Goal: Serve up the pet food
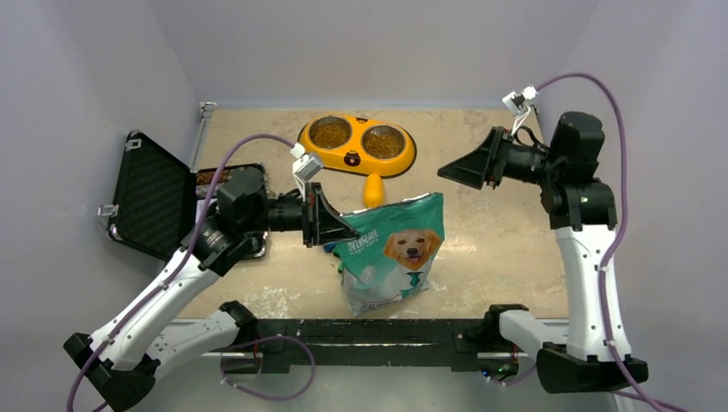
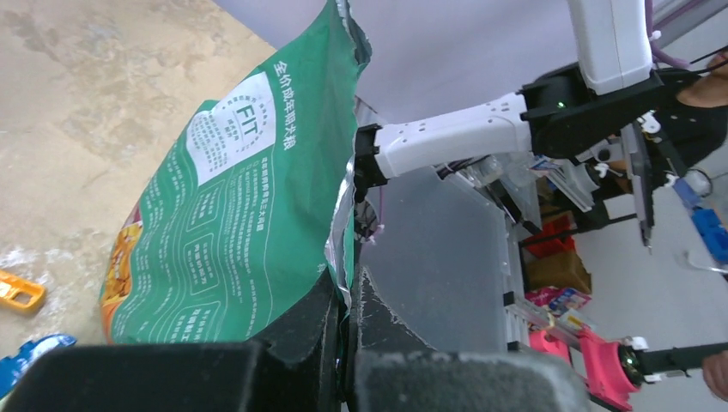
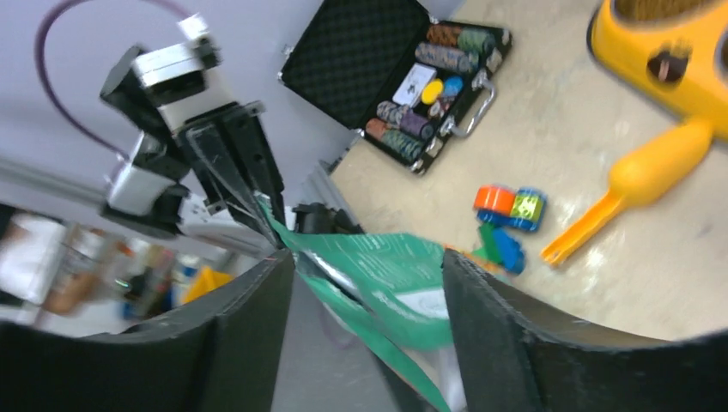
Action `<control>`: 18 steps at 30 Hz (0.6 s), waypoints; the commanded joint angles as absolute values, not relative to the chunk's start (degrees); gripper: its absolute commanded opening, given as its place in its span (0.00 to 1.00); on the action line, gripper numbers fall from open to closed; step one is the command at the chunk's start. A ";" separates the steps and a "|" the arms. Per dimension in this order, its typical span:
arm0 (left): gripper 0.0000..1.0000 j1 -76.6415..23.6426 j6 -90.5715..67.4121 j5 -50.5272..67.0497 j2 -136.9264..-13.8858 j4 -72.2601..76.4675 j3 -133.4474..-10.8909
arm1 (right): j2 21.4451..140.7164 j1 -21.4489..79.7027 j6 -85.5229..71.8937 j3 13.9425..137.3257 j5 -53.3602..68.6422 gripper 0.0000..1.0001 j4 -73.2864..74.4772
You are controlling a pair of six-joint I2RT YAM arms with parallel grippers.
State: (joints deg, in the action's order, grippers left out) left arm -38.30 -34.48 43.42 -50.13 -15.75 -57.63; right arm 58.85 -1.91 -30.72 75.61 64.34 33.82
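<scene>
We take this for a robotics lab booth: plain pale walls (image 1: 378, 43) box in a beige surface (image 1: 498, 240), a black rail (image 1: 369, 330) at 6 o'clock carries robot arms (image 1: 588, 257), and boxes and gear (image 2: 556, 268) crowd the room outside.

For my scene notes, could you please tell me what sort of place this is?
Likely a robot lab booth: plain walls enclose the tabletop, and cluttered shelves show beyond it.

Upright bag (image 1: 395, 253) at the desk's (image 1: 498, 257) near middle, double bowl (image 1: 356, 144) holding kibble (image 1: 330, 133) behind it, scoop (image 1: 373, 189) between them, open case (image 1: 154, 193) far left
</scene>
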 commanded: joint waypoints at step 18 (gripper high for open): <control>0.00 -38.23 -30.58 60.12 -52.45 -6.02 -61.45 | 72.44 39.76 21.49 107.70 36.10 0.84 67.60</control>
